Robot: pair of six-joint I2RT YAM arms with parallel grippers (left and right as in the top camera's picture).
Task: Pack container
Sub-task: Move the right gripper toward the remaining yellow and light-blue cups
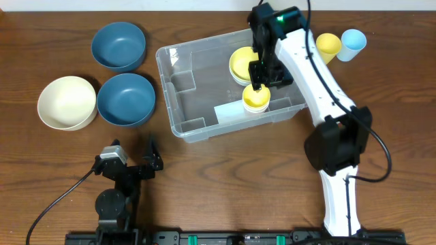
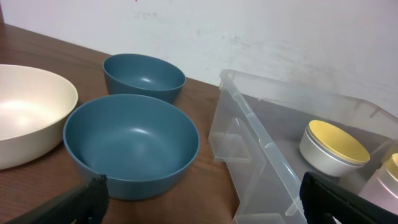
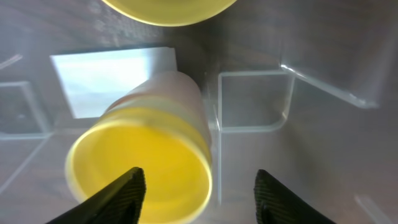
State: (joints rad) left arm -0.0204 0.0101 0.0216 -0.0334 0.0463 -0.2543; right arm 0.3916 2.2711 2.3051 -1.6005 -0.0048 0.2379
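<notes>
The clear container [image 1: 182,102] lies at the table's centre, and its near wall shows in the left wrist view [image 2: 261,155]. Inside it are a yellow bowl [image 1: 242,62] and a yellow cup [image 1: 257,101] beside the pale label [image 3: 106,78]. My right gripper [image 1: 262,76] hangs open just above the cup [image 3: 143,165]. Its left finger overlaps the cup's rim and its right finger stands clear of it [image 3: 199,196]. My left gripper [image 1: 134,163] is open and empty near the front edge, facing the bowls and the container [image 2: 205,208].
Two blue bowls [image 1: 119,46] [image 1: 126,99] and a cream bowl [image 1: 67,102] sit left of the container. A yellow cup [image 1: 328,45] and a light blue cup [image 1: 353,42] stand at the back right, behind the right arm.
</notes>
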